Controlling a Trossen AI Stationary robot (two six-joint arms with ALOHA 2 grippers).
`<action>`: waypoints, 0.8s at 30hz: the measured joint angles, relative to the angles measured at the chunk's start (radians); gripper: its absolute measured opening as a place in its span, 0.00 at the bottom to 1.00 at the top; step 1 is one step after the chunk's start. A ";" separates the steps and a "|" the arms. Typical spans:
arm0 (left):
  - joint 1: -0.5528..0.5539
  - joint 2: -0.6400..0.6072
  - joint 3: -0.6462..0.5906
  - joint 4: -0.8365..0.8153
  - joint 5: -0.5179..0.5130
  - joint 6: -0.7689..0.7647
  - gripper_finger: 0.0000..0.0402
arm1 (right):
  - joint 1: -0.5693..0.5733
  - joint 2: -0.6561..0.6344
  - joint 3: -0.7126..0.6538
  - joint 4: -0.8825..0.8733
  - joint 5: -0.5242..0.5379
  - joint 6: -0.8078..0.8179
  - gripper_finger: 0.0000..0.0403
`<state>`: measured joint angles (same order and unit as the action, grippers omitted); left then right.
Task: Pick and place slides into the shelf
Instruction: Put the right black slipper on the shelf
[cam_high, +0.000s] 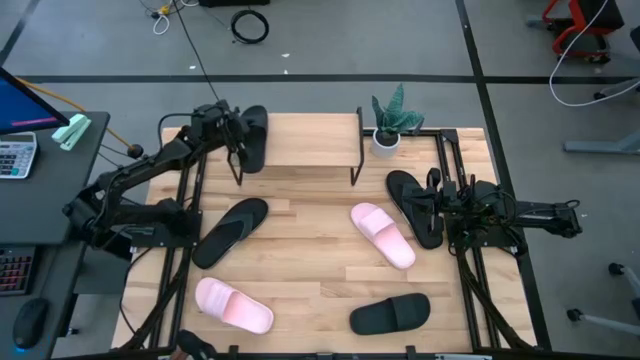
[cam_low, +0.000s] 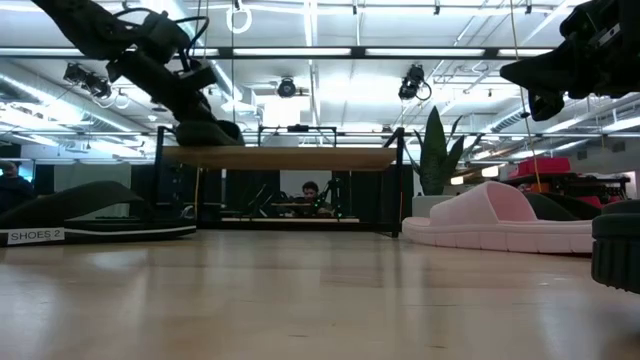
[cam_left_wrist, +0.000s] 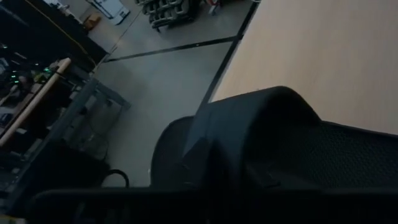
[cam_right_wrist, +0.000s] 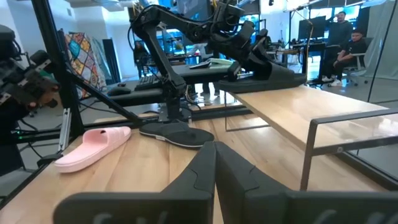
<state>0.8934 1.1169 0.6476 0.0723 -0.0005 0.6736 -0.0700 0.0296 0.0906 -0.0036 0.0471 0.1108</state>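
The shelf (cam_high: 305, 150), a pale plank on thin black legs, stands at the table's far edge. My left gripper (cam_high: 238, 135) is at its left end, shut on a black wide-strap slide (cam_high: 255, 140) over the plank. My right gripper (cam_right_wrist: 214, 165) is shut and empty, raised above a black thong flip-flop (cam_high: 410, 200) at the table's right. Flat on the table lie another black flip-flop (cam_high: 232, 230), two pink slides (cam_high: 382, 235) (cam_high: 232, 305) and a second black slide (cam_high: 390, 313). My left gripper holds the black slide (cam_right_wrist: 267, 70) from above and from the table's left, slanting down. The slide is over the shelf's left end (cam_low: 205, 132), tilted. The slide's strap (cam_left_wrist: 261, 130) fills the lower middle of the wrist view and hides the fingers. Whether the sole touches the plank, I cannot tell.
A potted plant (cam_high: 388, 125) stands beside the shelf's right end. The plank's middle and right part (cam_high: 320, 150) are bare. A side desk with a calculator (cam_high: 15, 155) is left of the table. People sit in the room beyond (cam_right_wrist: 348, 43).
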 joint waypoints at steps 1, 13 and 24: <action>0.000 0.000 0.000 0.000 -0.001 0.000 0.20 | 0.000 0.000 0.000 0.000 0.000 0.000 0.03; -0.001 -0.012 0.012 -0.013 -0.114 0.030 0.33 | 0.000 0.000 0.000 -0.003 0.000 0.001 0.03; 0.001 -0.018 0.048 -0.070 -0.161 0.072 0.30 | 0.000 0.000 0.000 -0.003 0.000 0.000 0.03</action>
<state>0.8944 1.0988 0.6956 0.0021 -0.1612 0.7456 -0.0696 0.0292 0.0906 -0.0067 0.0471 0.1113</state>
